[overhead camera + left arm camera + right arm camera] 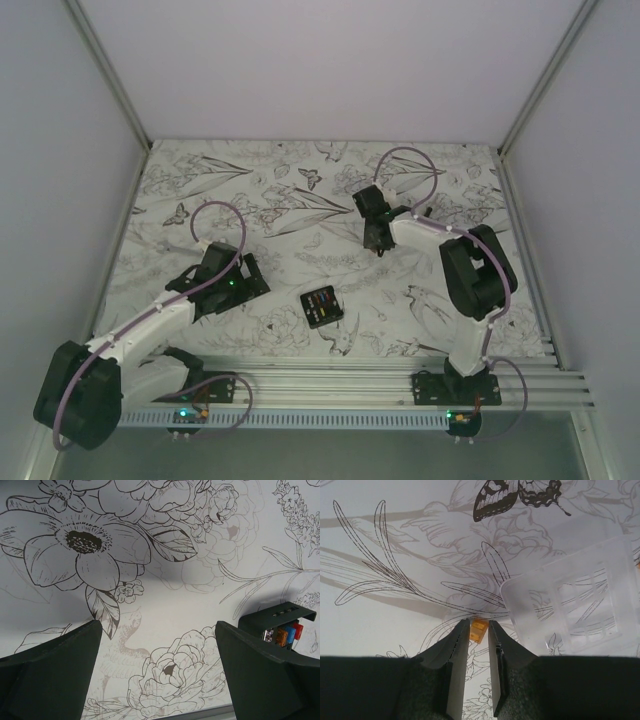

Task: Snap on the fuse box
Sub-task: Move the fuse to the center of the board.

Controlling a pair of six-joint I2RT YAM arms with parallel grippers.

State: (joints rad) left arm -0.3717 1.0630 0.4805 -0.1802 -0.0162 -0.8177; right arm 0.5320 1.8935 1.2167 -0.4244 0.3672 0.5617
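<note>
The fuse box (322, 306) is a small black box with red, blue and orange fuses on its face; it lies on the flower-print mat between the arms. It also shows at the right edge of the left wrist view (282, 630), beside the right finger. My left gripper (252, 280) (159, 630) is open and empty, low over the mat to the left of the box. My right gripper (378, 242) (479, 621) is farther back, tips down at the mat, jaws closed narrowly on a tiny orange fuse (480, 628).
A clear plastic lid (575, 605) with moulded windows lies on the mat just right of my right fingertips. White walls enclose the mat on the left, back and right. An aluminium rail (350, 385) runs along the near edge.
</note>
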